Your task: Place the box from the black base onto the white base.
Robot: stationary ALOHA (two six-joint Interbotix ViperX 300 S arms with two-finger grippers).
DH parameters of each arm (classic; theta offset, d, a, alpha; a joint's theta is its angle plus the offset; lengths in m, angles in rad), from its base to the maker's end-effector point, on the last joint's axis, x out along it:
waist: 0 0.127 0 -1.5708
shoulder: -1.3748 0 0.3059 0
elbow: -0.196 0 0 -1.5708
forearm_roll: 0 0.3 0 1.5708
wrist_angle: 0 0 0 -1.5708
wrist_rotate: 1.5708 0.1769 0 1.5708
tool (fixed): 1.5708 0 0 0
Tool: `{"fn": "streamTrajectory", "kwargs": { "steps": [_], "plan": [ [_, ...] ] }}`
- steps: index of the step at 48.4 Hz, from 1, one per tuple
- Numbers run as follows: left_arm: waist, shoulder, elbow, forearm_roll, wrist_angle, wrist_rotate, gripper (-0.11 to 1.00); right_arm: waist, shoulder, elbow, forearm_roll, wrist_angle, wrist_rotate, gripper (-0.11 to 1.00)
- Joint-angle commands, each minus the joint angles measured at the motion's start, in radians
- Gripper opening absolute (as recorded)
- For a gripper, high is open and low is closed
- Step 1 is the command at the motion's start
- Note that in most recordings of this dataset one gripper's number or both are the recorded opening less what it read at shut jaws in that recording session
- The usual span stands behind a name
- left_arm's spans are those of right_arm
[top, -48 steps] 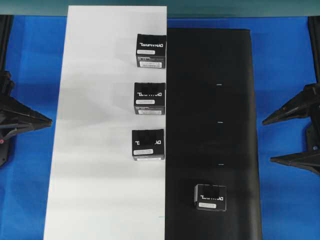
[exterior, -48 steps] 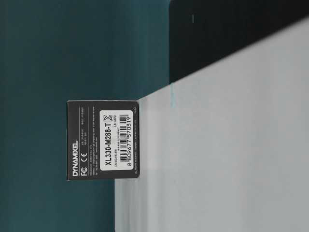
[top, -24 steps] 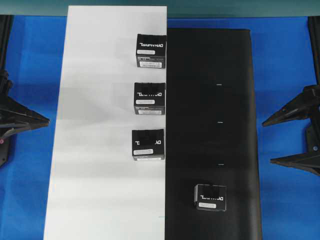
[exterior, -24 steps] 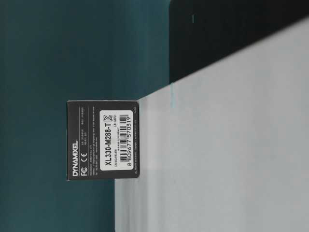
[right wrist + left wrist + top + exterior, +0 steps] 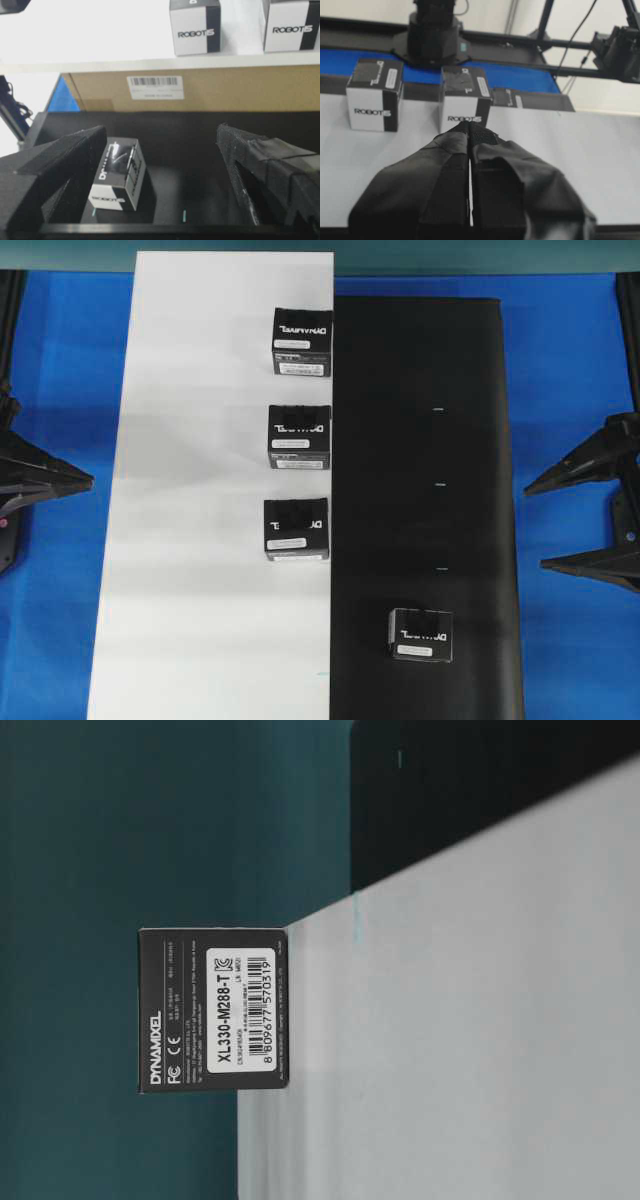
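One box (image 5: 421,634) lies alone on the black base (image 5: 420,440), near its front end. In the right wrist view this box (image 5: 119,172) sits just inside the left finger's line, ahead of the jaws. My right gripper (image 5: 535,525) waits over the blue table to the right of the black base, open and empty, and the right wrist view shows the gripper (image 5: 161,131) spread wide. Three look-alike boxes (image 5: 299,437) stand in a row along the right edge of the white base (image 5: 200,490). Left of the white base, my left gripper (image 5: 88,480) is shut on nothing.
Blue table surface (image 5: 570,360) surrounds both boards. In the table-level view one box (image 5: 213,1010) stands on the white base (image 5: 450,1050). The right wrist view shows a brown cardboard side with a barcode label (image 5: 155,87) under the white board. Arm stands fill the side edges.
The left gripper has drawn back a little to the left, away from the white base. The right gripper and all the boxes stay where they were.
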Motion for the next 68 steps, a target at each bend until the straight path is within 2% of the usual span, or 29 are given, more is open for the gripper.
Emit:
{"fn": "streamTrajectory", "kwargs": {
  "steps": [1, 18, 34, 58, 68],
  "plan": [
    [0.000, 0.006, -0.011, 0.003, -0.005, 0.000, -0.03, 0.002, 0.003, -0.005, -0.002, -0.018, 0.000, 1.00],
    [0.000, 0.006, -0.006, 0.003, 0.044, 0.002, -0.03, -0.025, 0.005, -0.005, -0.003, -0.043, -0.006, 1.00],
    [-0.002, 0.006, -0.006, 0.003, 0.054, -0.002, -0.03, -0.063, 0.008, -0.003, -0.020, -0.132, -0.091, 1.00],
    [-0.002, 0.005, -0.006, 0.003, 0.054, 0.000, -0.03, -0.063, 0.011, -0.003, -0.005, -0.132, -0.086, 1.00],
    [-0.002, 0.006, -0.003, 0.003, 0.054, 0.000, -0.03, -0.052, 0.012, -0.002, 0.020, -0.138, -0.048, 1.00]
  ]
}}
